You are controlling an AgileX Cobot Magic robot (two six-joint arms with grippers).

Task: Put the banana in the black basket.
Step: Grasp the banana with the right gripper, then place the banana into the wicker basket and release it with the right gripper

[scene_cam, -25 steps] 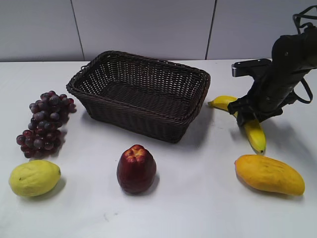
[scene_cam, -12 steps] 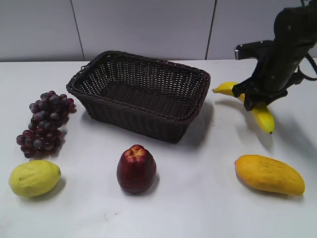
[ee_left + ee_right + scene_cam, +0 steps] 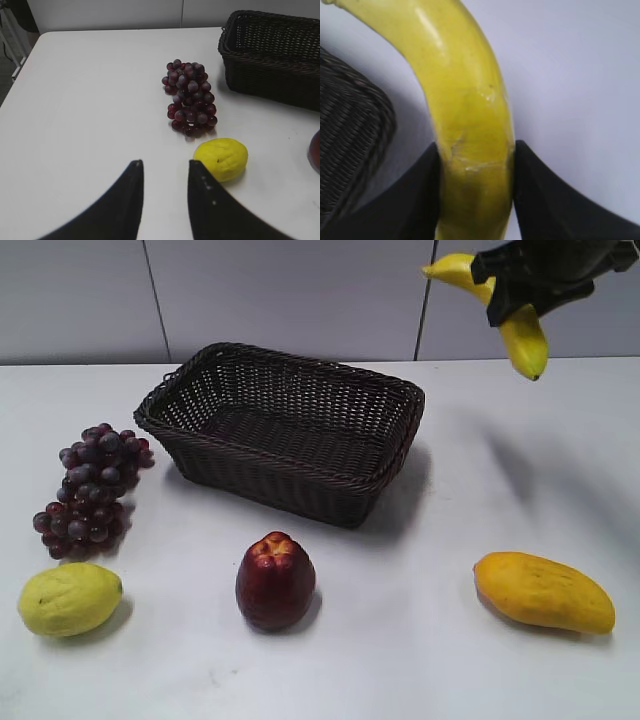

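Right gripper (image 3: 515, 290) clamped on the banana (image 3: 522, 332), upper right, high above the counter (image 3: 450, 660). Left gripper (image 3: 165, 172) narrowly parted, empty. Risk: slipping out short of the black basket (image 3: 285, 430).

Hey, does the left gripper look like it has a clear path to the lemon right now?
Probably yes. The left gripper is open and empty, and the lemon lies just ahead to its right on bare table, apart from the grapes. Nothing sits between them.

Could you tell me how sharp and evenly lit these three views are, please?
Exterior view: even soft light, faint shadows beside the black basket. Left wrist view: sharp, left gripper dark. Right wrist view: banana fills the frame, slightly soft, small glare.
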